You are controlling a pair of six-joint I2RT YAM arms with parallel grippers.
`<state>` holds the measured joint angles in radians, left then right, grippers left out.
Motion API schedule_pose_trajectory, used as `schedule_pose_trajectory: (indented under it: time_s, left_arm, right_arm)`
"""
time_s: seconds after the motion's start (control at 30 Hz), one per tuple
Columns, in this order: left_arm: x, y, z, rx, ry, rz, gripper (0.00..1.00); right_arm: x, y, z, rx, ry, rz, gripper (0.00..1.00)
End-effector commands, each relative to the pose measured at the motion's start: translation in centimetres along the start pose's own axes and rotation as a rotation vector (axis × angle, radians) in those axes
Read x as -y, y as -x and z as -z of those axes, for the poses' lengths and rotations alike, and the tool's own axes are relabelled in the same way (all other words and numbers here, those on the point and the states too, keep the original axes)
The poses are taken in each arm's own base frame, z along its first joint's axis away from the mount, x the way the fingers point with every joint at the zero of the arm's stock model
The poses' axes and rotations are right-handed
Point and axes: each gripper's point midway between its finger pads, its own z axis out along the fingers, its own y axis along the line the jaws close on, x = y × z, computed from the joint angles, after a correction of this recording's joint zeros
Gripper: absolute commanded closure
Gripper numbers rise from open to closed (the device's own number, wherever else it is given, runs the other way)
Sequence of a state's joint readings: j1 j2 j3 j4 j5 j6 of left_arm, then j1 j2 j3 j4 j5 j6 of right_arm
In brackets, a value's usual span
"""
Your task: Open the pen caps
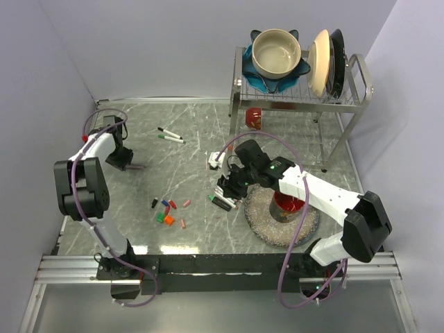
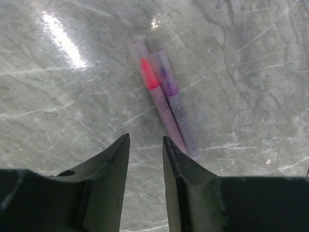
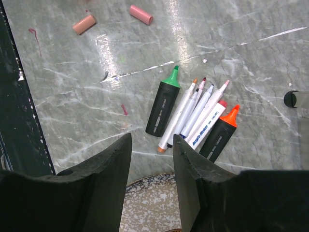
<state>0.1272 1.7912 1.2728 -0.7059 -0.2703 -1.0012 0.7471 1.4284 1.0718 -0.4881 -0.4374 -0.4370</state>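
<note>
Left hand [image 2: 145, 140]: fingers [image 2: 116, 159] are seen parted with nothing between them, and the hand is held low over the worktop [image 2: 251, 58] at the far left. Just ahead of it two pens [image 2: 166, 104], one pink and one purple, are laid side by side and touching. A clear sleeve appears to cover each coloured tip, though the view is blurred. Right hand [image 3: 152, 137]: fingers are likewise parted and empty, poised above the edge of a speckled mat [image 3: 149, 205]. Ahead of it a bunch of markers [image 3: 205, 118] is found lying with tips bare: a green highlighter [image 3: 164, 104] on the left, slim white pens [image 3: 186, 113] in the middle, and an orange highlighter [image 3: 221, 134] on the right, all close together and roughly parallel. Caps [image 1: 174, 205] are scattered loose on the worktop between the two arms, apart from any pen. Black, blue and red ones are lined up in a row, a green one and an orange cap [image 1: 169, 220] are set together nearer the bases, and two pink caps [image 3: 84, 24] are lying close by. Two further markers [image 1: 171, 136] are noted toward the far side, well apart from both hands. A dish rack [image 1: 361, 76] loaded with bowls [image 1: 276, 52] and plates [image 1: 320, 62] is placed at the far right corner, and a red can [image 1: 254, 116] is set beneath its shelf.
</note>
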Motion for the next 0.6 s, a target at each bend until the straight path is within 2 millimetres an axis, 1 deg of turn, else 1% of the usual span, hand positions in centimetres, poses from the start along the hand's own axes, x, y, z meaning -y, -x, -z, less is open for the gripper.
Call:
schedule_pose_trajectory:
  time_s: [0.0,0.07,0.17,0.37,0.5,0.57]
  left_arm:
    - [1.2,0.3,0.2,-0.013,-0.018,-0.030,0.61]
    - [0.9,-0.1,-0.7,-0.031,0.008,-0.037,0.60]
    - [0.9,-0.5,-1.5,-0.050,0.025,-0.048,0.60]
    - [0.9,-0.8,-2.2,-0.059,0.029,-0.057,0.59]
    - [0.9,-0.7,-2.2,-0.060,0.035,-0.065,0.59]
    - [1.1,-0.5,-1.8,-0.055,0.020,-0.063,0.59]
  right_arm:
    - [0.3,1.2,0.9,0.039,-0.013,0.025,0.53]
    - [0.3,1.2,0.9,0.039,-0.015,0.026,0.52]
    - [0.3,1.2,0.8,0.037,-0.014,0.026,0.52]
    - [0.3,0.9,0.6,0.025,-0.009,0.022,0.52]
    - [0.3,0.8,0.6,0.024,-0.008,0.020,0.52]
    - [0.3,0.9,0.6,0.025,-0.009,0.022,0.52]
